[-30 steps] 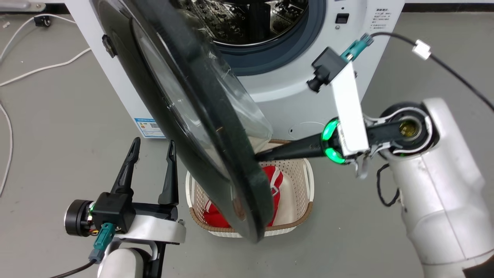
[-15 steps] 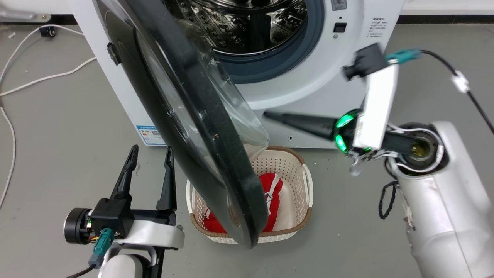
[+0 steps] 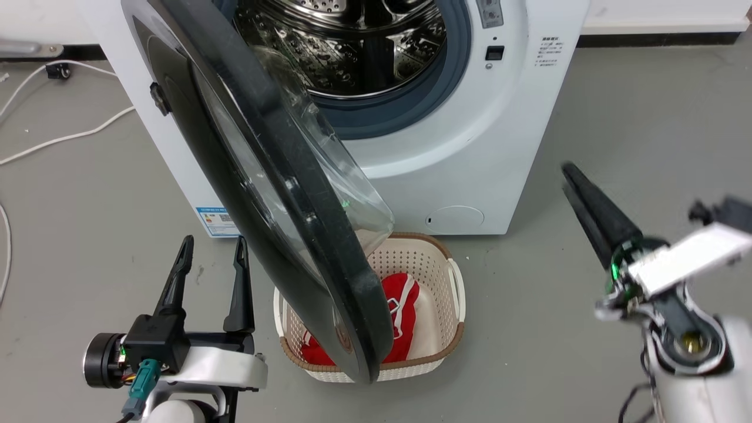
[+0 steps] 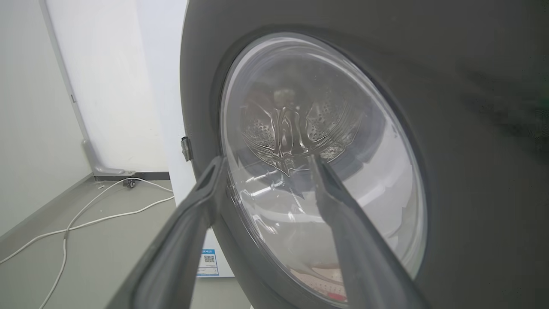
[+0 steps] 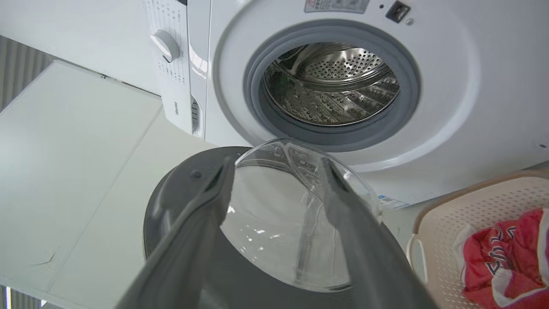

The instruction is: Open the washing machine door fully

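Note:
The washing machine door (image 3: 329, 258) stands swung out to the left of the white washing machine (image 3: 470, 164), its rim at a slant to the head view and its glass bowl (image 3: 352, 194) facing right. My left gripper (image 3: 210, 258) is open over the floor just left of the door, touching nothing. The left wrist view has that gripper (image 4: 266, 161) pointing at the door's outer face (image 4: 472, 128). Over the floor right of the machine, my right gripper (image 3: 565, 176) is well clear of the door. In the right wrist view its fingers (image 5: 276, 167) are spread and empty, aimed at the door's inner side (image 5: 163, 206).
A cream perforated basket (image 3: 435, 264) with a red cloth (image 3: 399, 305) sits on the floor under the door's lower edge. White cables (image 3: 64, 138) trail across the grey floor at the left. A blue label (image 3: 217, 220) is stuck low on the machine.
My right gripper has pulled away from the door's inner side, swinging right over the floor. The door holds roughly its angle. The left gripper has stayed put; the camera shifted.

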`<state>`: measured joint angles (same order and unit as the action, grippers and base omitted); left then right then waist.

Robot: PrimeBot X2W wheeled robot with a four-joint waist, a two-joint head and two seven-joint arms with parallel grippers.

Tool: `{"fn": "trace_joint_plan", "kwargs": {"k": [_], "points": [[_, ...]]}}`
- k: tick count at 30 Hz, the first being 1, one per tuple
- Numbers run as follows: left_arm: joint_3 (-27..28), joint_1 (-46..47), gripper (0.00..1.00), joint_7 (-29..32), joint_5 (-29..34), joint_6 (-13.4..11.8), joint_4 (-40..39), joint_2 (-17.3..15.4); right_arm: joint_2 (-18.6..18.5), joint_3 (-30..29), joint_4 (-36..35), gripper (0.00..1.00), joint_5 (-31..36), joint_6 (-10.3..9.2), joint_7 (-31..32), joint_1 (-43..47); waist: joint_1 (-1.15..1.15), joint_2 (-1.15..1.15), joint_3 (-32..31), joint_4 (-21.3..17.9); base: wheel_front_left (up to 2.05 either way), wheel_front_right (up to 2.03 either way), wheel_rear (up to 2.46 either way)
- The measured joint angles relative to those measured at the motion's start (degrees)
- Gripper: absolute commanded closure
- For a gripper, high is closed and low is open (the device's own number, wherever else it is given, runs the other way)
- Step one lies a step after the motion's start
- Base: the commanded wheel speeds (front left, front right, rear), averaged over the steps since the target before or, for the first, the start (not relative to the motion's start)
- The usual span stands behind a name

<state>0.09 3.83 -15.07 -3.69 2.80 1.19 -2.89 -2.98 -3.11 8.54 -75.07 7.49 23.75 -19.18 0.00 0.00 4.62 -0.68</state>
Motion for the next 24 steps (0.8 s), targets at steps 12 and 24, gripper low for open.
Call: {"fn": "trace_joint_plan", "kwargs": {"k": [12,24], "points": [[1.0,-1.9,0.00,0.0,0.6,0.6,0.5,0.0,0.0,1.6,6.1,0.00,14.3,0.00,-28.2,12.1,0.00,0.00,-2.7,-0.3,0.00,0.00,0.00],[1.0,-3.4,0.00,0.0,0.8,0.7,0.4,0.0,-0.9,-4.0,-2.2,0.00,53.1,0.01,-38.6,13.7,0.00,0.00,-4.5,0.5,0.00,0.00,0.00]]}}
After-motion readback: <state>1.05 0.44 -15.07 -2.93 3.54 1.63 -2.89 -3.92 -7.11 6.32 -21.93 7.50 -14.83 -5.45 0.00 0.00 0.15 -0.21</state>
